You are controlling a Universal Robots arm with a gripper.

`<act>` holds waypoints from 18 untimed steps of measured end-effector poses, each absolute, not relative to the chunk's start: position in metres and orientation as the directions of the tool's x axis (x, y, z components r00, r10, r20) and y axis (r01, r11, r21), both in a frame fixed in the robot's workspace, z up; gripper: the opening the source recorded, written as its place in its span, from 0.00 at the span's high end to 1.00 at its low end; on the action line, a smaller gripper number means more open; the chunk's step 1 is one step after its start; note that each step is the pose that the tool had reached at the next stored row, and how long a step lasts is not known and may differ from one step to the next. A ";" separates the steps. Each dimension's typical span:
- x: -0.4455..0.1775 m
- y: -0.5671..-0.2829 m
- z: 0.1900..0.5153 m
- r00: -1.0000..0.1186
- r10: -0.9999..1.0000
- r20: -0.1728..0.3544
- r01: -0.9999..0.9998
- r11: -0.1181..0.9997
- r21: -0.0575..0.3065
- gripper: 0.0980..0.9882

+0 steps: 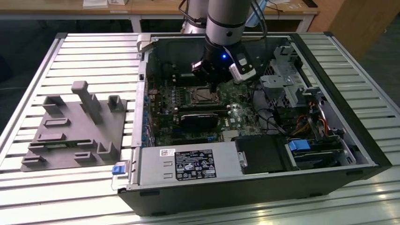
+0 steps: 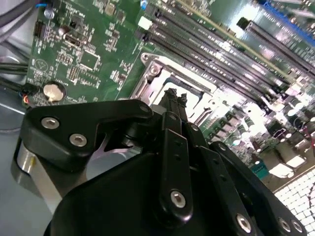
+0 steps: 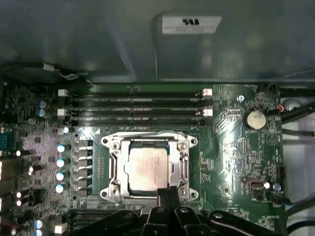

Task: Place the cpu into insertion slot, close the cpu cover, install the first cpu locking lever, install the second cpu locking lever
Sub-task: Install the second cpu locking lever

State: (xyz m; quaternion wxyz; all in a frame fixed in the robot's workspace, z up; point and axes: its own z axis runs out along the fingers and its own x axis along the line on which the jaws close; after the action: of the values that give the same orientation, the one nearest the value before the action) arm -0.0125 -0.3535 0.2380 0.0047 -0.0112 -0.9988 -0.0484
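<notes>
at the bottom of the first wrist view the black gripper (image 3: 167, 192) reaches in with its fingers pressed together into one narrow tip, holding nothing, and that tip meets the near edge of the socket frame. just beyond it the cpu (image 3: 147, 164) lies flat in the socket, silvery top up, with the cpu cover (image 3: 114, 164) lying down around it as a metal frame, its square cut-out showing the chip. whether the locking levers along the frame's sides are latched is hard to make out from here. past the socket run the long black memory slots (image 3: 135, 109), and off to the right of the frame sits a round coin battery (image 3: 255, 118) on the green motherboard (image 3: 231, 162).

in the second wrist view the gripper's linkage takes up the lower half, and its closed tip (image 2: 173, 101) points down at the socket frame (image 2: 156, 73) near the centre.

in the exterior view the arm (image 1: 226, 21) comes down from the top centre into the open computer case (image 1: 250, 187), the gripper (image 1: 214, 86) just above the socket in the upper middle. left of the case, a grey fixture block (image 1: 75, 126) rests on the slatted table (image 1: 93, 51).
</notes>
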 end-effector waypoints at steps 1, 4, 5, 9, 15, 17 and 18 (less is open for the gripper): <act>-0.012 -0.354 0.238 -1.000 0.022 0.011 0.023 0.994 0.105 0.99; -0.012 -0.356 0.237 -1.000 0.022 0.012 0.023 0.992 0.126 0.99; -0.012 -0.357 0.237 -1.000 0.022 0.012 0.023 0.991 0.129 0.99; -0.012 -0.363 0.236 -1.000 0.022 0.012 0.023 0.991 0.131 0.99; -0.013 -0.372 0.236 -1.000 0.022 0.012 0.023 0.991 0.132 0.99; -0.013 -0.374 0.236 -1.000 0.022 0.012 0.023 0.991 0.132 0.99; -0.014 -0.375 0.236 -1.000 0.022 0.012 0.023 0.991 0.132 0.99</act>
State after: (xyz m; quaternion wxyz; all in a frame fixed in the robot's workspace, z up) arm -0.0139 -0.3746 0.2355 0.0053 -0.0113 -0.9977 -0.0664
